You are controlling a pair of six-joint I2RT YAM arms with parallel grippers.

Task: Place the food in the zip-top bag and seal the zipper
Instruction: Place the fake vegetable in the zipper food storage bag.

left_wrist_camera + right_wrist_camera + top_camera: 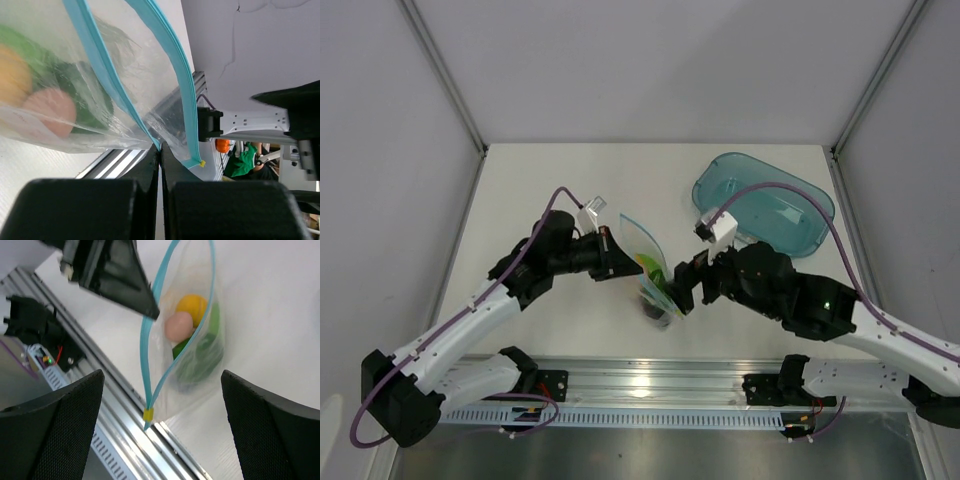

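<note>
With the food point(191, 324) already inside the zip-top bag point(651, 263), sealing looked like the step in hand. The left gripper point(160, 151) was clamped on one zipper strip partway along the bag's mouth, and the right gripper point(682, 288) stood wide apart just beside it. The mouth gaped, so the next move likely called for pinching both strips together. The bag sat close to the tabletop's point(550, 180) near edge, with open room beyond.
</note>
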